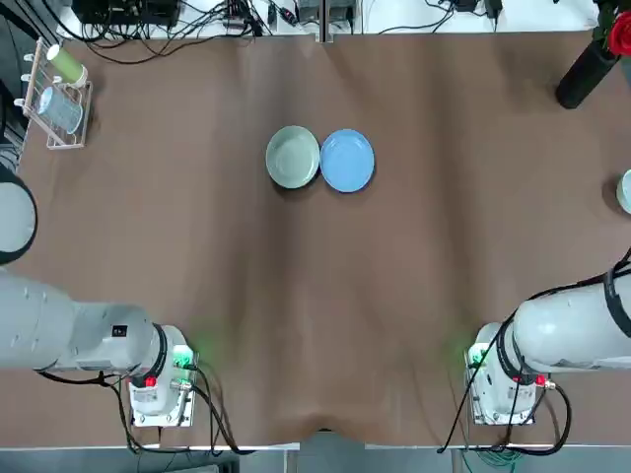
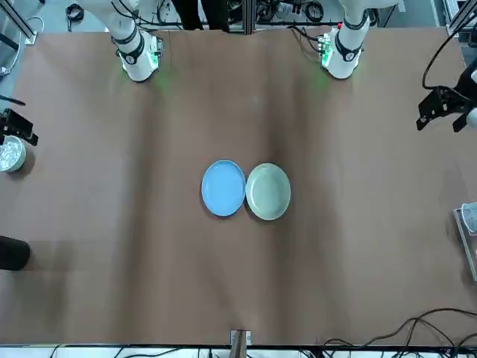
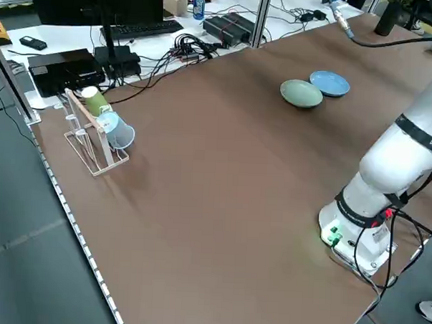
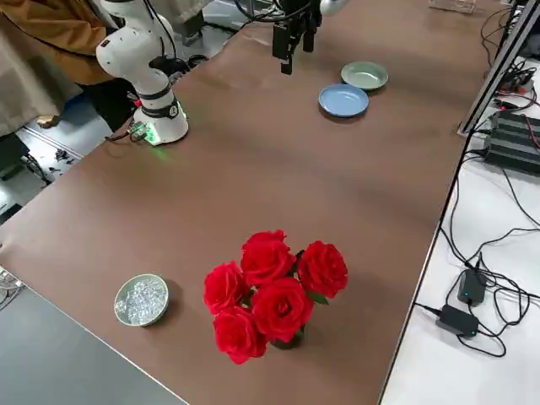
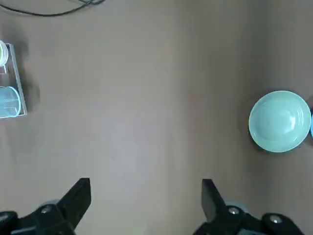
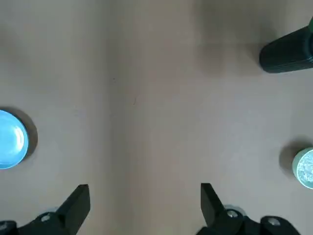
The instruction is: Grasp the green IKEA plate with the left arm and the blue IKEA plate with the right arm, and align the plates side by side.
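Note:
The pale green plate [image 1: 293,157] and the light blue plate [image 1: 346,161] lie flat side by side in the far middle of the table, rims touching, green on the robot's left. Both show in the front view, with the green plate [image 2: 268,192] next to the blue plate [image 2: 223,188]. My left gripper [image 5: 146,196] hangs open high over the left part of the table, with the green plate [image 5: 279,121] far from it. My right gripper [image 6: 145,200] hangs open high over the right part, the blue plate [image 6: 11,139] far off. Neither gripper holds anything.
A wire rack with cups [image 1: 59,94] stands at the far left. A dark vase of red roses [image 4: 270,291] and a small bowl of shiny bits [image 4: 142,299] stand at the right side. Cables and electronics lie beyond the far edge. A person stands by the right arm's base.

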Robot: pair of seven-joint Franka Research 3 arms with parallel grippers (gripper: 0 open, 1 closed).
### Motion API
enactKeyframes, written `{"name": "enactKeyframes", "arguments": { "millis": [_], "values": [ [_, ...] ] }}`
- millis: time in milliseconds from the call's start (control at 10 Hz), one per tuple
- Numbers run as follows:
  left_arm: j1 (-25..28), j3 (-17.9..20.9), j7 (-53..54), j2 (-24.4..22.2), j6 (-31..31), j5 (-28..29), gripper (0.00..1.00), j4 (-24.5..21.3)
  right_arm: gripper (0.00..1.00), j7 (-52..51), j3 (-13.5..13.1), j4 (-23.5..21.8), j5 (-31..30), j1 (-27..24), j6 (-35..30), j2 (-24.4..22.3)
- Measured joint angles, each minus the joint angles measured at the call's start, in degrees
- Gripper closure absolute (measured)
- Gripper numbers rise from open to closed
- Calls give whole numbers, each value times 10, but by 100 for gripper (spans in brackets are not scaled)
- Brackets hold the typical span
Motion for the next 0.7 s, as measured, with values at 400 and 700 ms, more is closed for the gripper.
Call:
{"name": "enactKeyframes", "arguments": {
  "millis": [400, 700],
  "values": [
    [7, 2, 0, 17, -3, -11, 0, 7, 0, -35, 0, 4, 0, -18, 1, 0],
    [10, 4, 0, 17, -4, -11, 0, 8, 0, -7, 6, 7, 1, -20, 1, 0]
  ]
}}
